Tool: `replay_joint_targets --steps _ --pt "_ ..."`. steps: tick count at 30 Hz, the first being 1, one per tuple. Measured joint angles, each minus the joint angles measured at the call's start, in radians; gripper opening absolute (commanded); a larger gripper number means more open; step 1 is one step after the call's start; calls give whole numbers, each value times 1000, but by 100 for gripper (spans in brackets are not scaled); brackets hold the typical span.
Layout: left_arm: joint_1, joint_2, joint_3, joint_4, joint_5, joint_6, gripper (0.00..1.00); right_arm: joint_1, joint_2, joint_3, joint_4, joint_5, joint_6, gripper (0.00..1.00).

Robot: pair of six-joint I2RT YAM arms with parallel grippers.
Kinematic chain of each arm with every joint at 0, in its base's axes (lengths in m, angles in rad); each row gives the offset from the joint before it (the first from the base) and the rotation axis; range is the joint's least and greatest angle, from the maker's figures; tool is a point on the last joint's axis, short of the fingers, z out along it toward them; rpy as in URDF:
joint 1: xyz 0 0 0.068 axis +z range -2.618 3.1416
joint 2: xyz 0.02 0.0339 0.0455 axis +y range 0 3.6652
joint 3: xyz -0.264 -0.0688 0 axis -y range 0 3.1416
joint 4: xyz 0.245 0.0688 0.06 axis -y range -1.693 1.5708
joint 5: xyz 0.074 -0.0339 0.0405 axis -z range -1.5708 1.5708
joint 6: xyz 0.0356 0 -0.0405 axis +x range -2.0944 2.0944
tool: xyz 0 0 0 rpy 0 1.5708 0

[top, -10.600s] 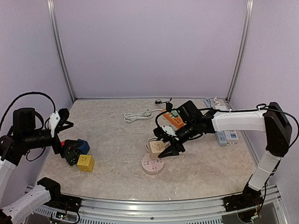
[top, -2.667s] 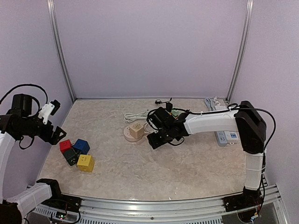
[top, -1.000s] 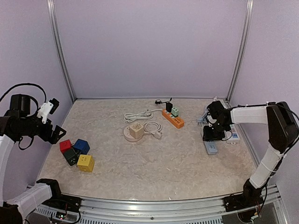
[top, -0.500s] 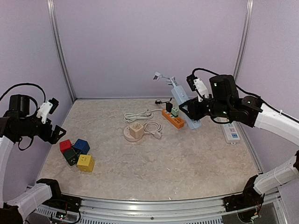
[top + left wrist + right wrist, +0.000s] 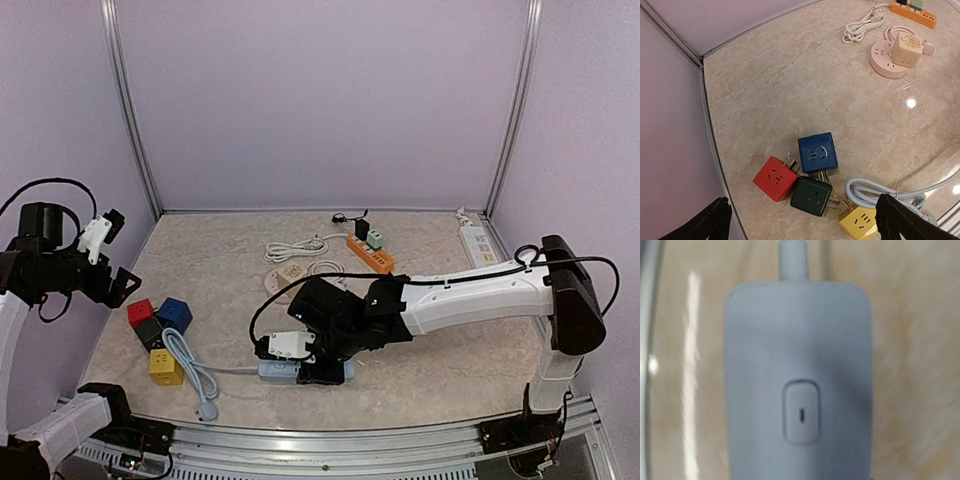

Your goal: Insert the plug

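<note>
pale blue strip (image 5: 275,372) hangs just above the front of the marble table (image 5: 450,360). the right arm reaches long and low across to it, right gripper (image 5: 322,370) pinching it, and its plug (image 5: 208,410) lies by the front edge, not in any socket. left gripper (image 5: 116,262) hangs high by the lilac wall (image 5: 60,120), spread wide.

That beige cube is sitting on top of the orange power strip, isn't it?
Not quite. The beige cube is sitting on top of the round pink socket base, not on the orange power strip, which lies apart from it, further back. The left wrist view shows this clearly.
</note>
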Motion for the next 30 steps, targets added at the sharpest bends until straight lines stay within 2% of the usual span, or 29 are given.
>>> replay_joint_targets --steps 5,11,12,15,20,21,22,30 --pt "0 0 0 3 0 0 99 -11 79 -25 -41 8 -41 0" --pt "0 0 0 3 0 0 99 -14 90 -107 -35 58 -79 0" --pt "0 0 0 3 0 0 99 -14 90 -113 -32 66 -85 2" --pt "0 0 0 3 -2 1 99 -15 82 -128 -20 96 -102 35" --pt "-3 5 -33 1 -31 35 99 -17 71 -143 -13 184 -118 60" --pt "-8 11 -44 -5 -48 48 99 -18 71 -144 -14 212 -122 91" --pt "-16 22 -54 -12 -69 61 99 -19 69 -147 -13 233 -122 98" --pt "-87 206 -103 -94 -258 150 99 -30 -51 -165 17 339 -124 100"
